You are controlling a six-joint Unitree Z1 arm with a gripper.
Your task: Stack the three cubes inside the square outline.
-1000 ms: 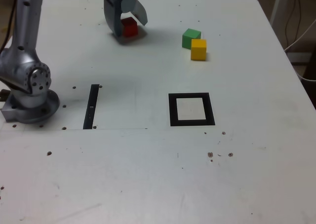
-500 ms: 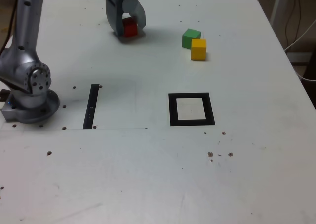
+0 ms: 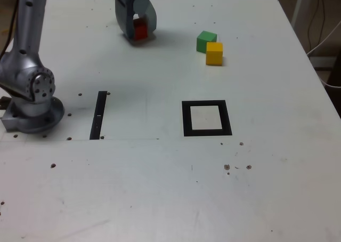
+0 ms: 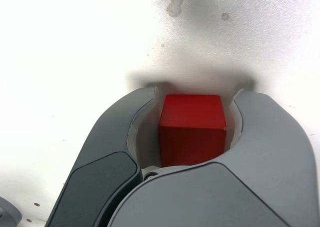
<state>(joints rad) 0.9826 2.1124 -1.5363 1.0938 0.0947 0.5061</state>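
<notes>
The exterior view looks down on the worktop from above; the wrist view looks close past the claw; both share the red cube.

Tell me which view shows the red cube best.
The wrist view: it shows the red cube large and close, its top and one side in plain sight between the two jaws of the gripper. The exterior view shows it small and partly hidden by the gripper, with mainly one red side visible.

A black strip lies on the table.
</notes>
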